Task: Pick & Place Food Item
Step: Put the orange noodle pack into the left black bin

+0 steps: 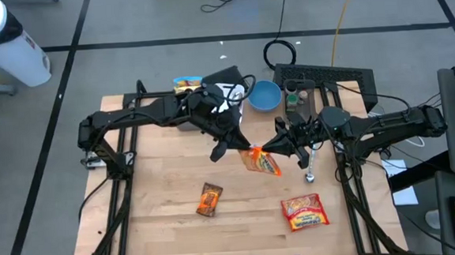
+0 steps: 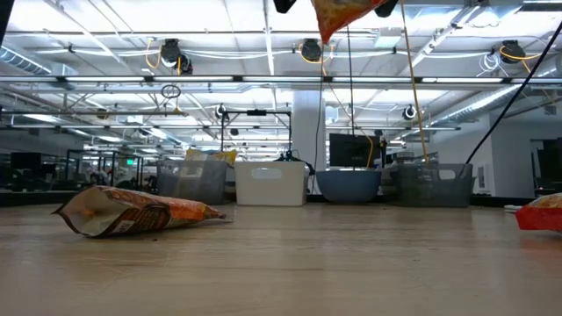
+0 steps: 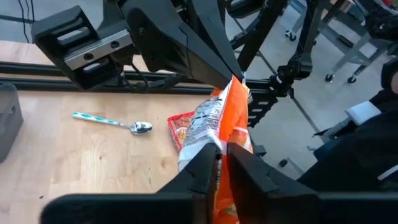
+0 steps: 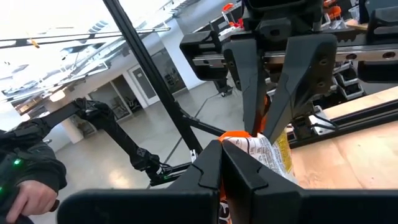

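An orange snack bag [image 1: 263, 163] hangs in the air over the middle of the table, and its lower end shows at the top of the low view [image 2: 344, 17]. My left gripper [image 1: 242, 147] comes at it from the left and is shut on it. My right gripper [image 1: 274, 146] comes from the right and is shut on the same bag. On the table top lie a brown-orange packet [image 1: 209, 199], flat on its side, and a red packet [image 1: 304, 212]. My left gripper pinches the bag's upper part at its left end [image 3: 211, 146] between its two fingers, slanting down from the table's far left. The bag is lifted clear of the table and hangs below the fingers. My right gripper pinches the bag's upper edge at the opposite end [image 4: 244, 140] between its two fingers, coming roughly level from the table's right. The bag stretches from these fingers across to the other gripper and is clear of the table.
A spoon [image 1: 311, 170] lies right of the bag. At the far edge stand a blue bowl [image 1: 264, 96], a white bin [image 1: 227, 88], a dark bin [image 1: 320, 81] and a yellow packet [image 1: 187, 84]. Bare wood shows at the near left.
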`<state>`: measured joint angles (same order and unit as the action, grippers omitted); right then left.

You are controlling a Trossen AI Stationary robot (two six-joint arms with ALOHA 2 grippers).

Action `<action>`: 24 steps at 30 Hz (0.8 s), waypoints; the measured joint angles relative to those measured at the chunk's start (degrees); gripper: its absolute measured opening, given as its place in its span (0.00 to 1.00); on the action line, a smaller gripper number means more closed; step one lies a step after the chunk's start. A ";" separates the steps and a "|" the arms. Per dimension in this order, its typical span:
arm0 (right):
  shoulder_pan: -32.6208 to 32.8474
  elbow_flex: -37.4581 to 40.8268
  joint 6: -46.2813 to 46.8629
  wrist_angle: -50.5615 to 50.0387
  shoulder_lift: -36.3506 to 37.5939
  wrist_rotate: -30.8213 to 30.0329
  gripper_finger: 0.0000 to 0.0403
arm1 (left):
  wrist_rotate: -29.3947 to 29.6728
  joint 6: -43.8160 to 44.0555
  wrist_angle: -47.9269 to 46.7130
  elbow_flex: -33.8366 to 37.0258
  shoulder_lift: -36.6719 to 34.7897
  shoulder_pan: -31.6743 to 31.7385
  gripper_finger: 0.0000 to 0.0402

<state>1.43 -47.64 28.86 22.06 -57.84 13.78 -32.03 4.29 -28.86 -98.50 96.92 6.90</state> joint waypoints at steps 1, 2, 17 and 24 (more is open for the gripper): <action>0.00 0.00 0.00 0.00 0.00 0.00 0.00 | 0.00 -0.20 0.00 0.00 0.00 0.00 0.09; 0.00 0.00 0.00 -0.01 0.00 -0.01 0.00 | 0.00 -0.43 0.00 0.00 0.00 0.00 0.07; 0.00 0.00 -0.17 0.04 0.00 -0.20 0.00 | -0.92 -1.16 0.28 0.02 0.00 0.04 0.01; 0.00 0.00 -1.27 0.65 0.00 -0.37 0.03 | -0.94 -0.81 0.33 0.02 0.00 0.15 0.00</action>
<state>1.43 -47.64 27.59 22.72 -57.84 13.41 -32.97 3.48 -28.53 -98.48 96.92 7.04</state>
